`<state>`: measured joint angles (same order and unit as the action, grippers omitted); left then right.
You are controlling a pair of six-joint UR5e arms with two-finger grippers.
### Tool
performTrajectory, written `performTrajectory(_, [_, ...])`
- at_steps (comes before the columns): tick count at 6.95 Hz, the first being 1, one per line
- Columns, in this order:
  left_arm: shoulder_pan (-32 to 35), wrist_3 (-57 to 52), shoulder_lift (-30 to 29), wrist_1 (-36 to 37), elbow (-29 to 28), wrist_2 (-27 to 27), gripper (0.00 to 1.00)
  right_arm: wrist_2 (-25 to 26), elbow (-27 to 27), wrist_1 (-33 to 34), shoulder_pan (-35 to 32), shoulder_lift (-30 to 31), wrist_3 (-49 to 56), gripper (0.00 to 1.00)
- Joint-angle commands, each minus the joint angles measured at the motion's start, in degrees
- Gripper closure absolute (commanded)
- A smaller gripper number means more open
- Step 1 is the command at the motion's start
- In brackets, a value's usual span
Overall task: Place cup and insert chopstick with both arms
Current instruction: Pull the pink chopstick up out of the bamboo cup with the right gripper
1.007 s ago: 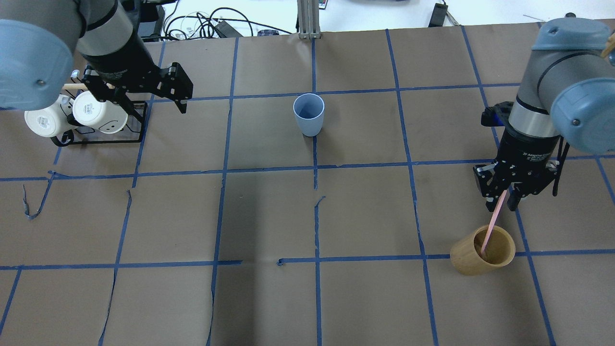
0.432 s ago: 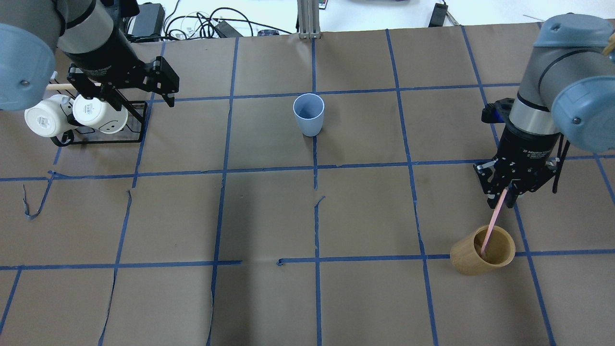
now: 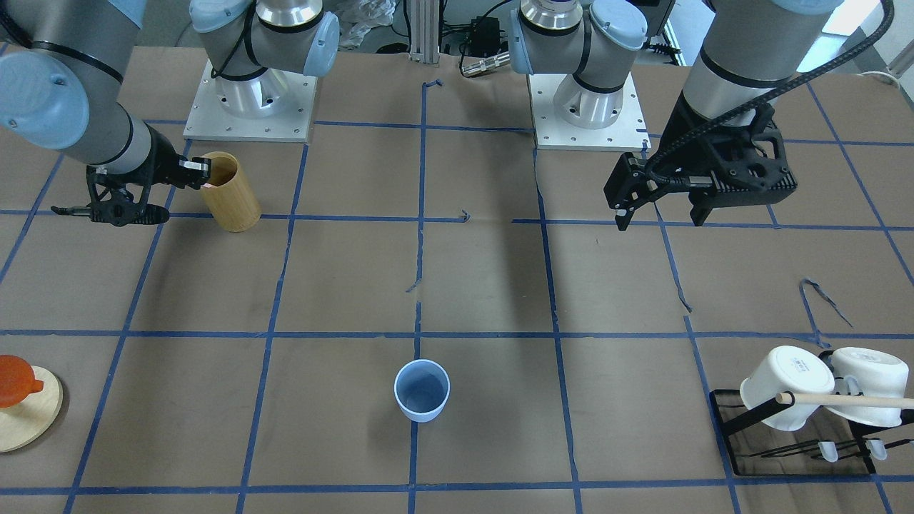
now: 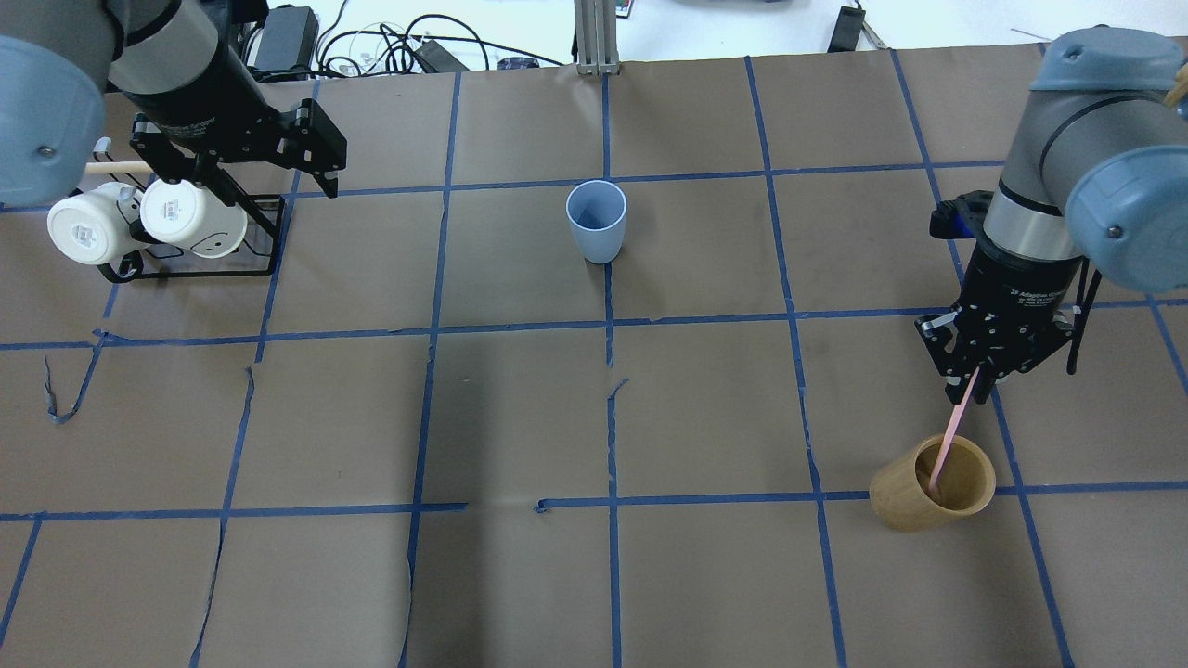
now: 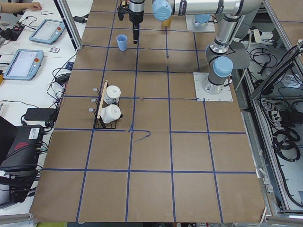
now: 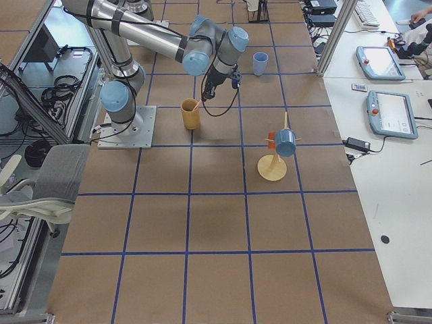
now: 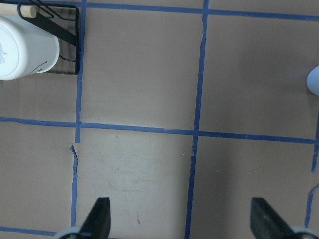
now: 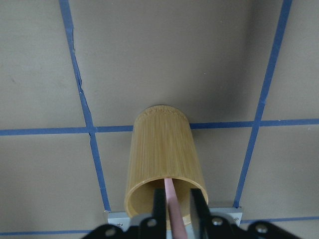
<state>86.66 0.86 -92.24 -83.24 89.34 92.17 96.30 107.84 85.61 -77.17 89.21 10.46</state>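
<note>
Between the closing fingers of the right tool (image 4: 970, 385), the chopstick (image 4: 950, 438) is not yet clamped near its upper end. From the tool, the stick slants down into the mouth of the bamboo cylinder (image 4: 893, 501). The cylinder stands upright on the worktop (image 4: 520, 417), just below and in front of the tool, and does not touch the fingers.

Left tool (image 3: 660, 216): the fingers stand wide apart, above bare worktop. Near this tool, on its outer side, a black rack (image 4: 264, 221) carries two white mugs (image 4: 186, 213) on a wooden dowel (image 3: 850, 401).

The cup (image 4: 596, 221) stands upright, mouth up, on the worktop. It lies between the two tools and well apart from both. In the left wrist view, only its edge shows at the right border.
</note>
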Motion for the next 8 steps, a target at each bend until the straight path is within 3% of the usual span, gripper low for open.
performTrajectory(1, [0.0,0.1,0.22,0.01,-0.04,-0.06,0.0,0.11,0.09,-0.1,0.0,0.0,0.0,0.7])
performTrajectory(3, [-0.08,0.1,0.13,0.01,-0.04,-0.15,0.0,0.03,0.17,-0.1,0.0,0.0,0.09,0.71])
performTrajectory(5, [-0.08,0.1,0.13,0.01,-0.04,-0.06,0.0,-0.06,0.18,-0.18,0.0,0.0,0.09,0.78])
performTrajectory(6, [-0.08,0.1,0.22,0.01,-0.04,-0.06,0.0,-0.06,0.09,-0.27,0.0,0.0,0.09,0.86])
performTrajectory(8, [-0.08,-0.07,-0.04,0.09,-0.04,0.02,0.0,-0.06,0.0,-0.36,0.0,0.0,0.09,0.89])
